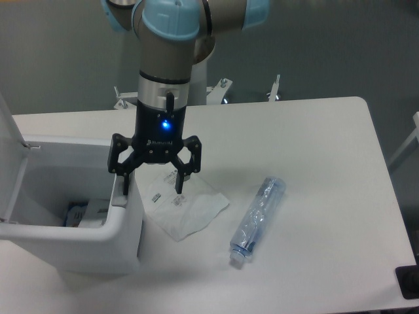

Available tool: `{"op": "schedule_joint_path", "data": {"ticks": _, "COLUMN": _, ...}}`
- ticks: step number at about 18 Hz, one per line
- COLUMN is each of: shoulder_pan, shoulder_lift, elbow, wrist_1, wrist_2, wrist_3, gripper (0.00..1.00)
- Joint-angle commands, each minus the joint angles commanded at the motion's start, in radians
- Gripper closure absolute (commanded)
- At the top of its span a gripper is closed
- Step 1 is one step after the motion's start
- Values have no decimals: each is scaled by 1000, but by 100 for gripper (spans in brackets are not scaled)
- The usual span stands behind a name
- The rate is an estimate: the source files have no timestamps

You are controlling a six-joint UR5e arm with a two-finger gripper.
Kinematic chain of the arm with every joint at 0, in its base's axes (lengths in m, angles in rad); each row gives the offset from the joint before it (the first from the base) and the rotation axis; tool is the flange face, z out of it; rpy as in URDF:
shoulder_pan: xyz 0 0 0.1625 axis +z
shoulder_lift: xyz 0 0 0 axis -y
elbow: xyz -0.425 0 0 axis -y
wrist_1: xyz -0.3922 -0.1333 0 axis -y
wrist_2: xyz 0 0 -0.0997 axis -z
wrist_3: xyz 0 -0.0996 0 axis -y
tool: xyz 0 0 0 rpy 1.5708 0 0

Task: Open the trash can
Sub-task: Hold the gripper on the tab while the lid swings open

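The white trash can [98, 245] stands at the table's left front with its lid [10, 154] swung upright at the far left edge. Its inside shows, with some packaging lying at the bottom. My gripper [152, 190] hangs open over the can's right rim. Its left finger [124, 185] is just above the grey push-button tab [119, 201], and its right finger [178, 183] is over a white paper sheet. Nothing is between the fingers.
A crumpled white paper sheet [186, 209] lies flat just right of the can. An empty clear plastic bottle [257, 220] lies on its side further right. A dark object [407, 282] sits at the table's front right corner.
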Motion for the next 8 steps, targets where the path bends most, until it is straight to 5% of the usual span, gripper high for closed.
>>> {"op": "schedule_joint_path", "data": {"ticks": 8, "shoulder_pan": 149, "shoulder_lift": 61, "elbow": -14, "wrist_1": -9, "wrist_2": 60, "wrist_3": 225, "gripper": 0}}
